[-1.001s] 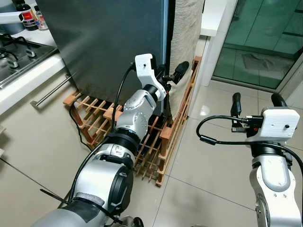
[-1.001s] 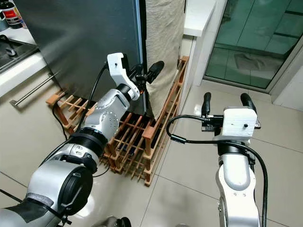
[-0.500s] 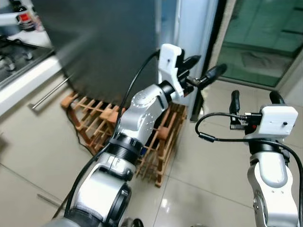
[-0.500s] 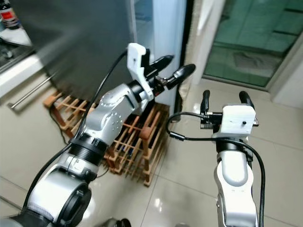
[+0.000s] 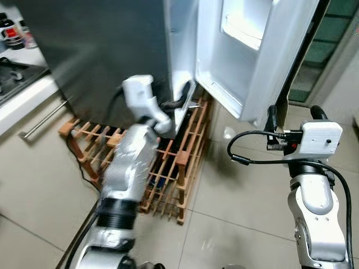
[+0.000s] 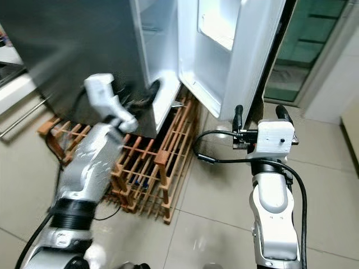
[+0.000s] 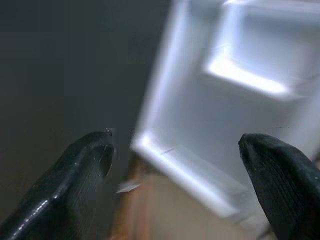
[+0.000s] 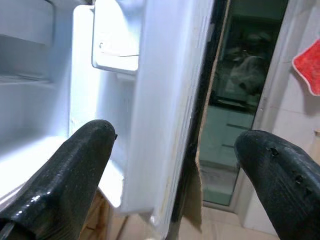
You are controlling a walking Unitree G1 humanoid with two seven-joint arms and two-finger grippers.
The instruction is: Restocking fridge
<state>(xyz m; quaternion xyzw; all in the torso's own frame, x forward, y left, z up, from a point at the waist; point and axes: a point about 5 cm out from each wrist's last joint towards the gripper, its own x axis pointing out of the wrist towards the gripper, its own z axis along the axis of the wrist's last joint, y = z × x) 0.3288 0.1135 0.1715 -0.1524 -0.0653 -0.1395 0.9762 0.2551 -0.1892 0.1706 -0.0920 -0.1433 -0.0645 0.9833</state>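
The fridge [image 5: 112, 50] stands ahead, its door [image 5: 252, 50] swung open over the wooden rack [image 5: 168, 168]. My left hand [image 5: 182, 101] sits spread and empty at the door's lower edge; my right hand [image 5: 291, 115], also spread, holds nothing. Advancing carelessly, I could clip the rack or door.

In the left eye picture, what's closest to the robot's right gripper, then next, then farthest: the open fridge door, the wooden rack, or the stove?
From the right gripper:
1. Fridge door, swung open just ahead of it.
2. Wooden rack, on the floor to its left, under the fridge.
3. Stove, far left on the counter.
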